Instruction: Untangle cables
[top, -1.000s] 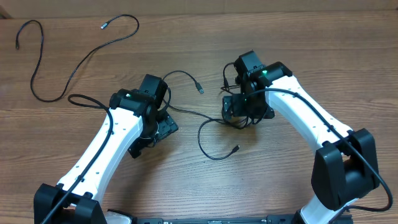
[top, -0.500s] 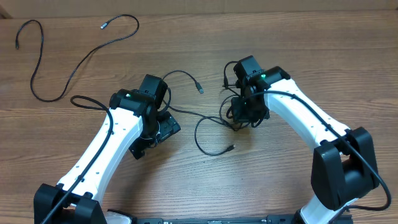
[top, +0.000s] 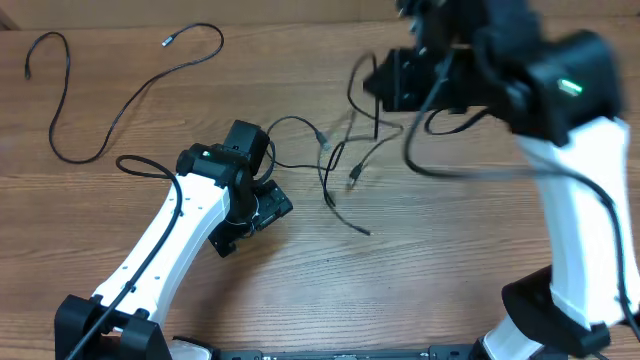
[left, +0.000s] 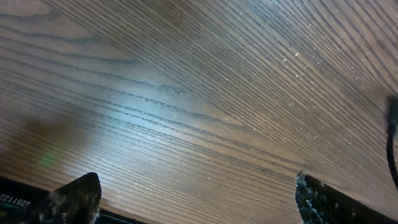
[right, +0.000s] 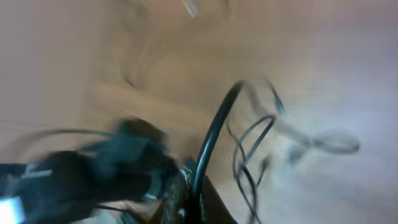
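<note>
My right gripper (top: 388, 84) is raised high above the table, shut on the tangled cables (top: 345, 165). Their thin black strands hang from it and trail onto the wood, one plug end (top: 366, 232) reaching toward the front. In the blurred right wrist view a black cable (right: 214, 130) runs up from between my right gripper's (right: 196, 199) closed jaws, with thin loops (right: 249, 152) dangling beyond. Another loose cable (top: 120, 100) lies spread out at the back left. My left gripper (top: 264, 206) is low over the table and open. In the left wrist view only bare wood shows between the fingers (left: 78, 199) of my left gripper (left: 199, 205).
The wooden table (top: 450, 260) fills all views. The left arm's own thicker black wire (top: 140, 165) loops out beside its white link. The right arm's wires (top: 450, 120) swing near the hanging strands.
My right gripper has shut on the tangle and risen fast toward the camera and back, pulling strands off the table. The left arm has hardly moved.
</note>
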